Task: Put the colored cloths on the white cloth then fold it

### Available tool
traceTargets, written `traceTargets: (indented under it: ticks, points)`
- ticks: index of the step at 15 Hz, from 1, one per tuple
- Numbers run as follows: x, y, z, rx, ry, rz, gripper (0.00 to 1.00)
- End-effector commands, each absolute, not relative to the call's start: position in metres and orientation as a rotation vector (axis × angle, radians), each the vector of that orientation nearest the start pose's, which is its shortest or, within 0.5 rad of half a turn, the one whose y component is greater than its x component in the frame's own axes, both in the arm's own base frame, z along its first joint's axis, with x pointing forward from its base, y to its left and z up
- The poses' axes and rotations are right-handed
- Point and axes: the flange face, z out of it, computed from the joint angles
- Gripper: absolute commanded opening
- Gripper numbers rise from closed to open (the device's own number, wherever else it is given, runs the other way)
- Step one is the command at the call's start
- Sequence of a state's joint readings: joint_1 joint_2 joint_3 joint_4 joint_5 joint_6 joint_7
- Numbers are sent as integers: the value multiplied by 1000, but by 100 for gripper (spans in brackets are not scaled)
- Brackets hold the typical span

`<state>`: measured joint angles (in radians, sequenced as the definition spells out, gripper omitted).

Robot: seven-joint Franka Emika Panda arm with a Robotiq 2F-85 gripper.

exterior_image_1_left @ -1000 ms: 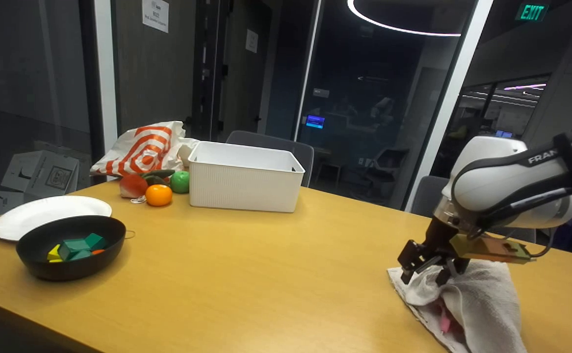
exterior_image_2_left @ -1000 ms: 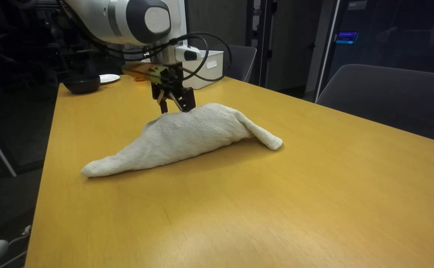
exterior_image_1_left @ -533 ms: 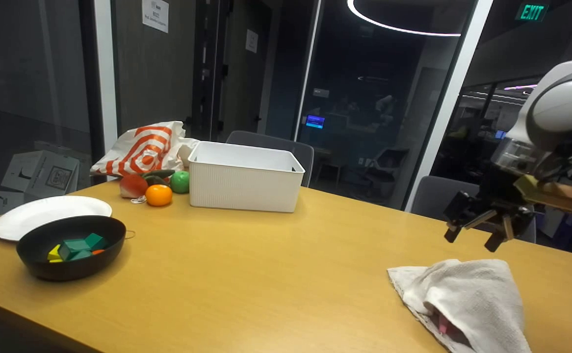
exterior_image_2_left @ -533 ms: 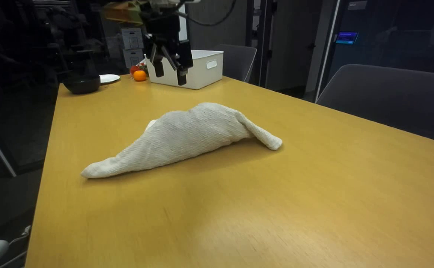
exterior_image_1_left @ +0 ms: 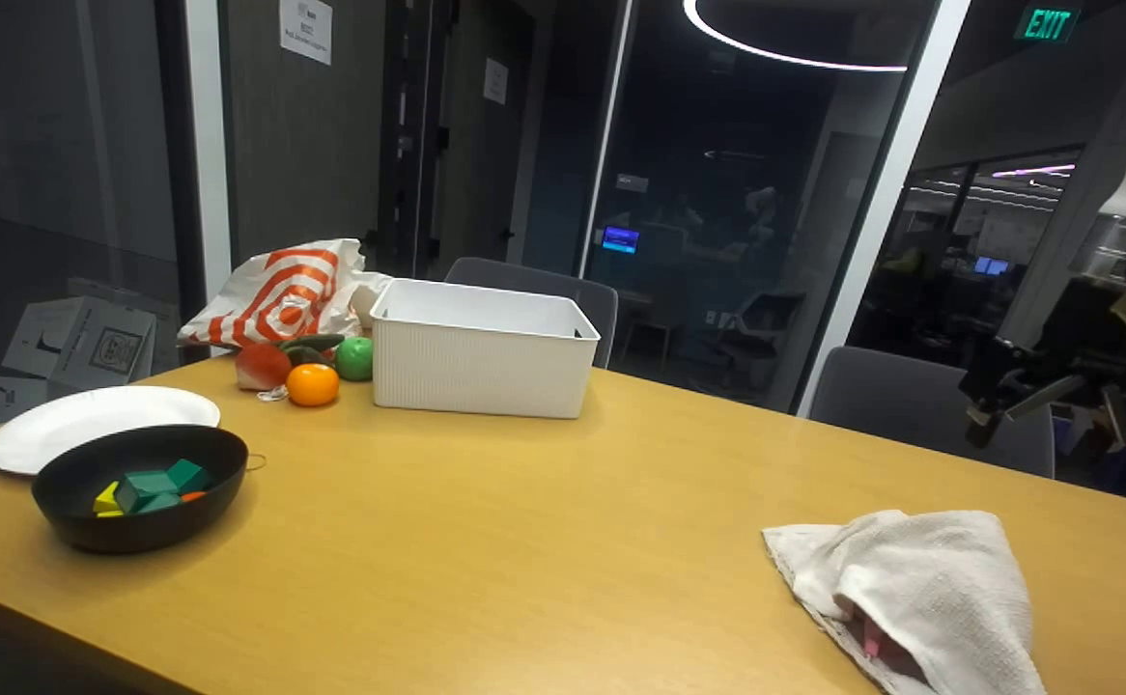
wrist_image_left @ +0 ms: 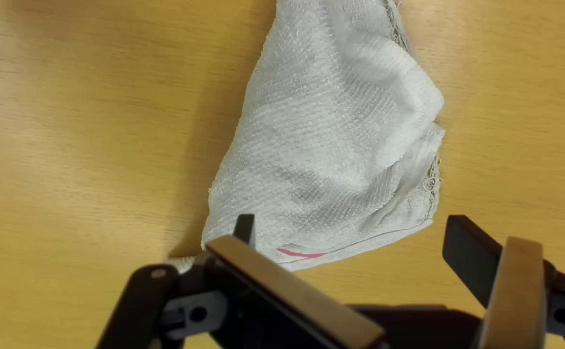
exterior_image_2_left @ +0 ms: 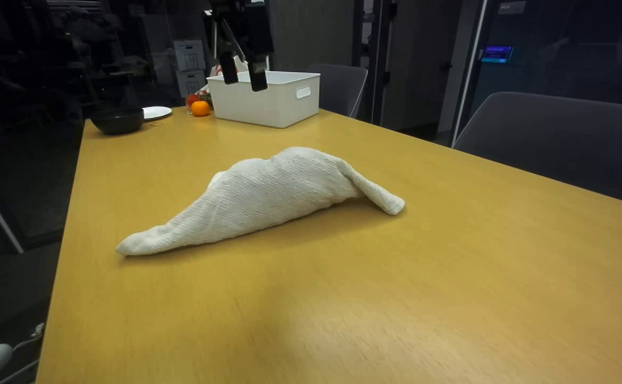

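Observation:
The white cloth (exterior_image_1_left: 954,579) lies folded over in a bulging heap on the table. It also shows in an exterior view (exterior_image_2_left: 273,192) and in the wrist view (wrist_image_left: 311,131). A bit of pink cloth (exterior_image_1_left: 871,639) shows in the gap under its folded layer, and as a thin pink strip (wrist_image_left: 299,253) near the hem in the wrist view. Any other colored cloths are hidden. My gripper (exterior_image_2_left: 244,80) is open and empty, raised well above the table and apart from the cloth. In the wrist view its fingers (wrist_image_left: 352,225) stand wide apart, with cloth and table seen between them.
A white bin (exterior_image_1_left: 481,362) stands at the far side of the table. Beside it are an orange (exterior_image_1_left: 312,384), a green fruit (exterior_image_1_left: 354,358) and a plastic bag (exterior_image_1_left: 283,299). A black bowl (exterior_image_1_left: 138,536) of colored blocks stands by a white plate (exterior_image_1_left: 90,405).
My gripper has risen from the top of the white cloth and moved up and away from it. The cloth's raised fold has settled slightly; the cloth otherwise stays in place.

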<state>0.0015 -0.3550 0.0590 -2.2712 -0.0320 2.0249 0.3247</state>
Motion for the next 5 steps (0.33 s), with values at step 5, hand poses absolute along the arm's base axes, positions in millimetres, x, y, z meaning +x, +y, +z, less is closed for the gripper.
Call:
traceTargets:
  ticks: [5]
  points:
    - [455, 28, 506, -3141, 410, -173, 100]
